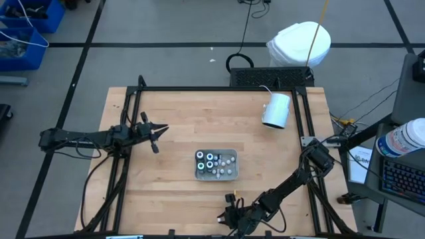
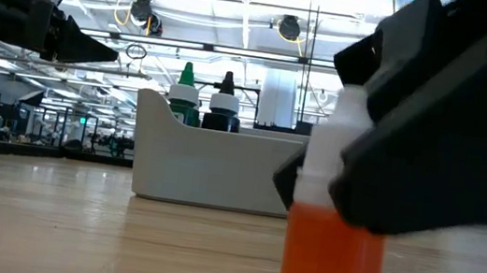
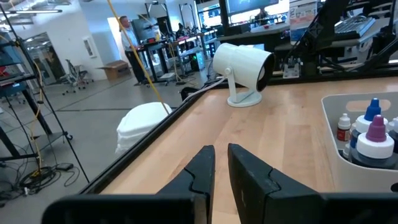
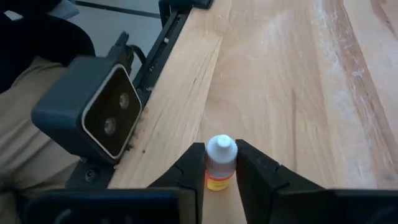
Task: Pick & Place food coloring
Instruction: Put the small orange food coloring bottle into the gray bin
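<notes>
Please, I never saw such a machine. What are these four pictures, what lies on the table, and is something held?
Two robot arms work at a wooden table. One picture looks down from above, one looks level across the tabletop, and two come from cameras on the wrists. A grey tray of small food coloring bottles sits mid-table; a white camera stands further back. The right claw closes around an orange bottle at the table's near edge. The left claw hovers apart, holding nothing, fingers nearly together.

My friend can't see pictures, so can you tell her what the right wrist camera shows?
The right gripper has its two dark fingers closed around a tiny orange bottle with a white cap, standing on the wooden table. Beside it, at the table's edge, sits a small grey camera.
</notes>
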